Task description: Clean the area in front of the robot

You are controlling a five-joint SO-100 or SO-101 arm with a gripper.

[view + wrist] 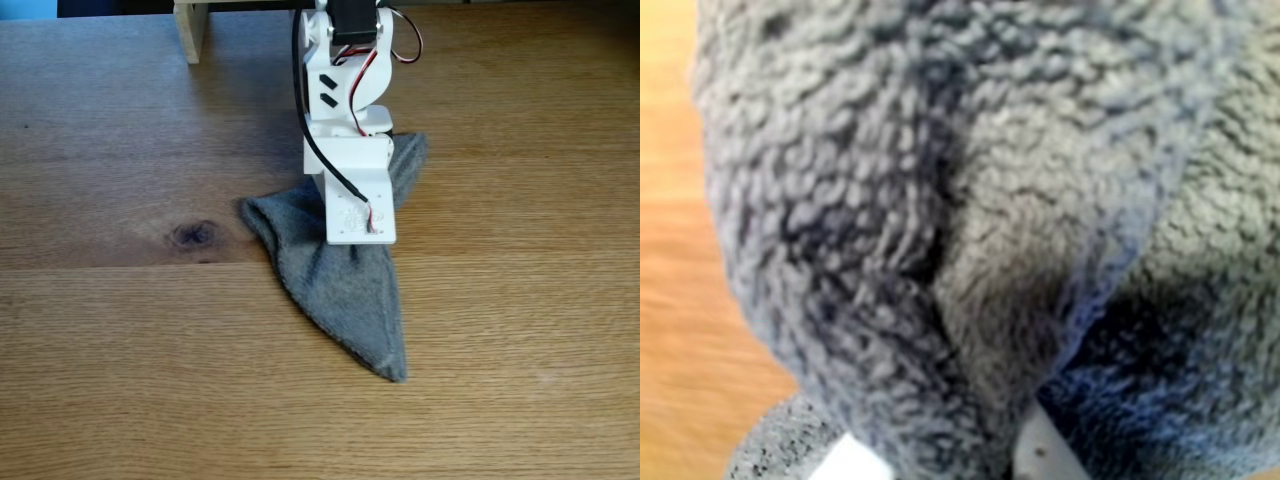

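The robot (348, 90), a small white arm with black servos and red, black and white wires, bends down from the back edge of the fixed view. Its gripper (360, 236) presses onto a grey terry cloth (345, 285), which lies in a long triangle on the light-brown oak tabletop (480, 330), the area in front of the robot. In the wrist view a bunched fold of the cloth (970, 230) is pinched in the gripper (945, 460), and white fingertips (1045, 452) show on either side at the bottom edge. Bare wood (680, 250) shows on the left.
A dark knot (193, 234) marks the wood left of the cloth. A pale wooden post (190, 30) stands at the back left, beside the arm's base. A small pale smudge (545, 378) lies at the front right.
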